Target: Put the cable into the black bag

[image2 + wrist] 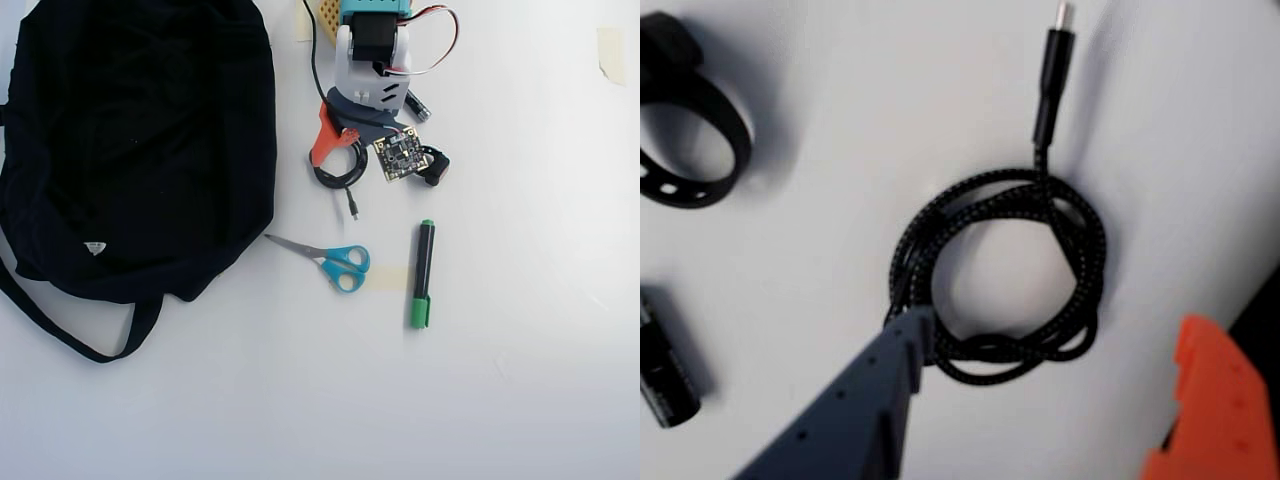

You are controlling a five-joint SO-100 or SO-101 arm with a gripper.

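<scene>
1. In the overhead view, the bag (140, 140) fills the upper left of the frame.
2. The cable (342, 178) lies right of it, upper centre, under the gripper (345, 150).
3. The scissors (325, 260) lie below the cable.
4. The marker (423, 273) lies right of the scissors.
5. The strap (436, 165) sits right of the cable.

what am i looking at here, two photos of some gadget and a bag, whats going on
It is a small robot arm on a white table. One picture looks straight down from above; the other comes from a camera on the arm's wrist. Its gripper has a dark finger and an orange finger, spread open on either side of a coiled black cable. Nothing is held yet. Also on the table: a big black bag, blue scissors, a green marker and a black strap.
</scene>
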